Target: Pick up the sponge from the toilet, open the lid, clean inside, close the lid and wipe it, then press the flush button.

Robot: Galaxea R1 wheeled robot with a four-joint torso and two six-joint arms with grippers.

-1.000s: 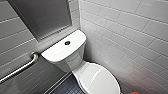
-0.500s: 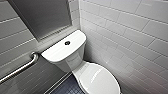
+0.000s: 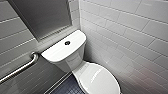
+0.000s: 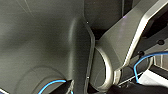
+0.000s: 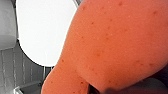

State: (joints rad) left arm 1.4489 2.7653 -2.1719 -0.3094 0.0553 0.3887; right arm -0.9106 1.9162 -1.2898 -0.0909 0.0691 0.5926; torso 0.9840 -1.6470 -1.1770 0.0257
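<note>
The white toilet (image 3: 75,62) stands in the corner, with its oval lid (image 3: 97,80) down over the bowl. The small dark flush button (image 3: 67,43) sits in the middle of the flat tank top (image 3: 60,50). In the right wrist view the orange-red sponge (image 5: 117,45) looms very close to the camera, held in my shut right gripper. Behind it are the closed lid (image 5: 45,30) and part of the tank (image 5: 7,25). The left wrist view faces my own dark body panels and a blue cable (image 4: 140,65), and nothing is in my open left gripper.
A metal grab bar (image 3: 20,68) runs along the tiled wall left of the tank. A grey panel (image 3: 42,17) hangs above it. White wall tiles (image 3: 130,37) close in on the right. Dark floor (image 3: 67,87) lies beside the bowl.
</note>
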